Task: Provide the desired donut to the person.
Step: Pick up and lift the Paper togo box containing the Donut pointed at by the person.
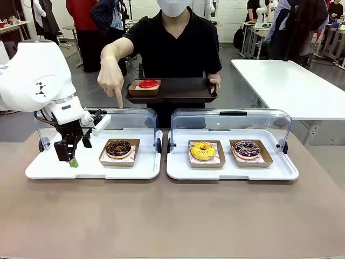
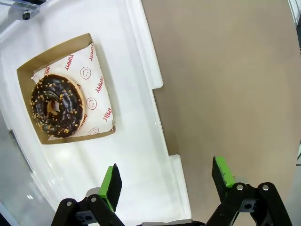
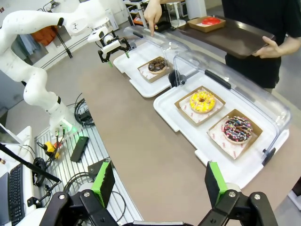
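Chocolate donut (image 1: 118, 148): in its paper boat (image 1: 119, 163) on the left white tray (image 1: 91, 170). Our left gripper (image 1: 70, 156) hangs beside it, jaws wide, empty; right gripper (image 3: 160, 186) likewise. We judge the approach in hand; next, straddle the boat. Near side open; raised lid (image 1: 132, 116) walls the far side, where the person's hand (image 1: 111, 81) points down.

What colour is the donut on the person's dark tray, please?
The round donut is red, clearest in the front view.

floor grey (image 1: 89, 86) | white table (image 1: 291, 83) far right | wall white (image 1: 229, 13)
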`<state>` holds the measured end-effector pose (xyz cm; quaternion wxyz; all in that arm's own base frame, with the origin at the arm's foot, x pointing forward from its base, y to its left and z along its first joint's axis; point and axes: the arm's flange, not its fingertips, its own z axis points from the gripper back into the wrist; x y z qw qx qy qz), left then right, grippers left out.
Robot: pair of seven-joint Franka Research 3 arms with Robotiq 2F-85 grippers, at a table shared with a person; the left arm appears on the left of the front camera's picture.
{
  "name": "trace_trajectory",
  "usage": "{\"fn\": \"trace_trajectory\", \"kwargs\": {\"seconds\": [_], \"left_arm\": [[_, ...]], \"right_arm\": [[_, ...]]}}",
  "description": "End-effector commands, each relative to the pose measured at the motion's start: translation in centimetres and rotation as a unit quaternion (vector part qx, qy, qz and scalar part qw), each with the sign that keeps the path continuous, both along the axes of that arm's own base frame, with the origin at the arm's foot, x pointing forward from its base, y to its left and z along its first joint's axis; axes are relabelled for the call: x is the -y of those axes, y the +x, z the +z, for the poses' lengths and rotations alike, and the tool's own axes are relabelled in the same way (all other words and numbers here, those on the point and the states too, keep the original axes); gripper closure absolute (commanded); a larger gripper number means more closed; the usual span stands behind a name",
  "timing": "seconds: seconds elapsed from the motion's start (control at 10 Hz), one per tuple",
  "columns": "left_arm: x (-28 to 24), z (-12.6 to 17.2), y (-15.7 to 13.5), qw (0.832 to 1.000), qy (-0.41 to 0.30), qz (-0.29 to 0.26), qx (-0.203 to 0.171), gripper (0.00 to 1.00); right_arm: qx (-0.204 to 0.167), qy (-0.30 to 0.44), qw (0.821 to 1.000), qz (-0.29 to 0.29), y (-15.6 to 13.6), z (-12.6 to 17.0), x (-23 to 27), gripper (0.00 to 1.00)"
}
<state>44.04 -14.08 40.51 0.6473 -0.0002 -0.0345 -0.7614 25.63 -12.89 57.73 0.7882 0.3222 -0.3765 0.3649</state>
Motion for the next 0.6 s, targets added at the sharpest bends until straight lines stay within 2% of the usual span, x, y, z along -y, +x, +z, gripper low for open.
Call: {"fn": "trace_trajectory", "kwargs": {"seconds": [0.0,0.5], "left_arm": [[0.09,-0.08,-0.2,1.0,0.002,-0.002,-0.006,0.0],[0.09,-0.08,-0.2,1.0,0.002,-0.002,-0.006,0.0]], "right_arm": [[0.002,0.005,1.0,0.004,0.02,-0.07,0.07,0.0],[0.002,0.005,1.0,0.004,0.02,-0.07,0.07,0.0]]}}
